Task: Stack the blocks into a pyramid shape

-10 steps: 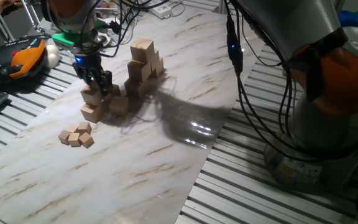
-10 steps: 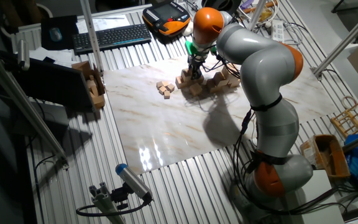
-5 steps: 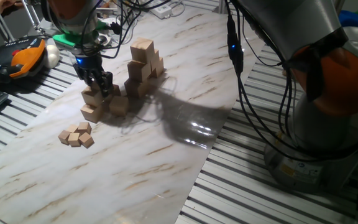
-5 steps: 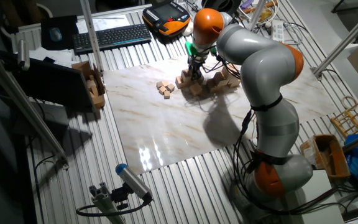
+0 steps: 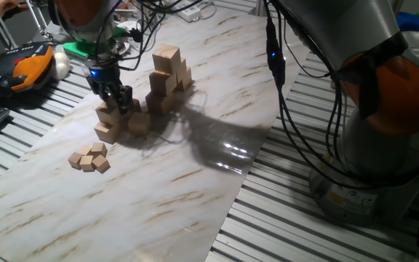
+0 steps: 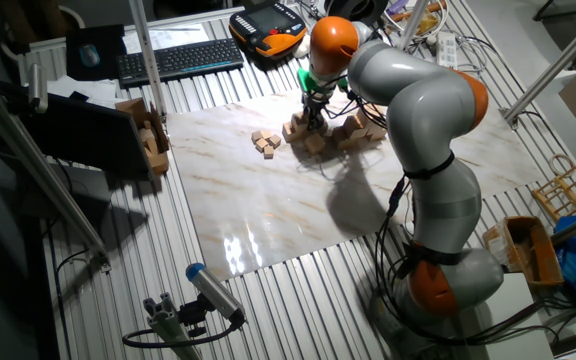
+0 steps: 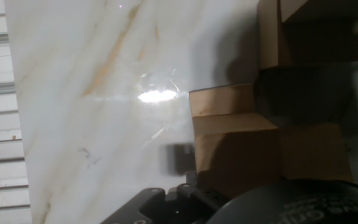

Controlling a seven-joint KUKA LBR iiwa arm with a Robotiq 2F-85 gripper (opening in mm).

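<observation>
Gripping a block beside the part-built stack [image 5: 167, 76] near the table's [image 5: 195, 167] far edge, our gripper [image 5: 115, 98] fingers' gap unclear; we judge cubes light, rigid, smooth — pinch opposite flat faces.

1. No text, label, brand name, number or sign can be read in any of the three views.
2. The keyboard [image 6: 180, 60] beside the desk [image 6: 268, 215] has keys, but their markings are too small to make out.
3. The orange and black handheld controller [image 6: 268, 27] has a dark screen area; nothing on it is legible.
4. The wooden blocks [image 5: 167, 78] have plain, unmarked faces.
5. The hand view shows blurred wood, marbled surface and the black gripper, with faint lettering on it.
</observation>
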